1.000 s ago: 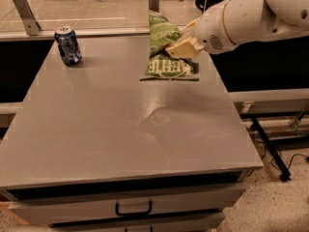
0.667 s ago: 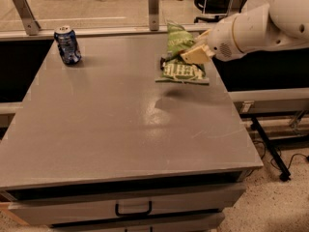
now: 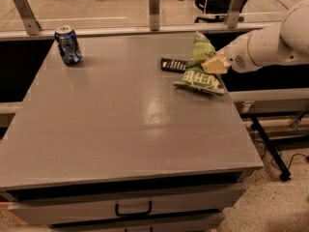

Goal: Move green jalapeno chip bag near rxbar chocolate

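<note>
Just camera-left of your jaws, the rxbar chocolate is lying lengthwise toward them; your gripper is clamping the green jalapeno chip bag, which is drooping below, near the bar.

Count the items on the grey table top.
3: a blue soda can at the far left corner, a dark flat rxbar chocolate far centre-right, the crinkly green jalapeno chip bag beside it, held by the gripper at the right edge. The bag may hide something small.
</note>
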Motion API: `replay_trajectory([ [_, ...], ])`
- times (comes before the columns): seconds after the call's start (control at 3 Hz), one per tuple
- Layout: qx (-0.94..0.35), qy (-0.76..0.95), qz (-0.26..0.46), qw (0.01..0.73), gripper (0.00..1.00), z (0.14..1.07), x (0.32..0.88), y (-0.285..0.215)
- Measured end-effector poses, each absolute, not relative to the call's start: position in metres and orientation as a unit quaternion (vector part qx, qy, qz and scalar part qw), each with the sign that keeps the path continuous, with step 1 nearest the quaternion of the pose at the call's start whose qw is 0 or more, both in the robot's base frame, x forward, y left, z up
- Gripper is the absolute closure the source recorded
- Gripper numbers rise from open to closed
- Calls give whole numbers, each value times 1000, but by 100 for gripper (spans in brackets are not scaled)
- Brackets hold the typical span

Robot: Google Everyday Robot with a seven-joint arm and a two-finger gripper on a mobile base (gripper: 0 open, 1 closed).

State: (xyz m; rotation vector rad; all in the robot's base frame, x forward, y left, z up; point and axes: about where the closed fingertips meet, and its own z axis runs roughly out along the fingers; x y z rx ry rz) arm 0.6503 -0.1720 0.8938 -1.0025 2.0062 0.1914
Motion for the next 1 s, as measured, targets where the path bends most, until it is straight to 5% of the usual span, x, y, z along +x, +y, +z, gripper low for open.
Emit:
replay_trajectory([
  [1.0, -345, 842, 49, 412, 36, 881, 640, -204],
])
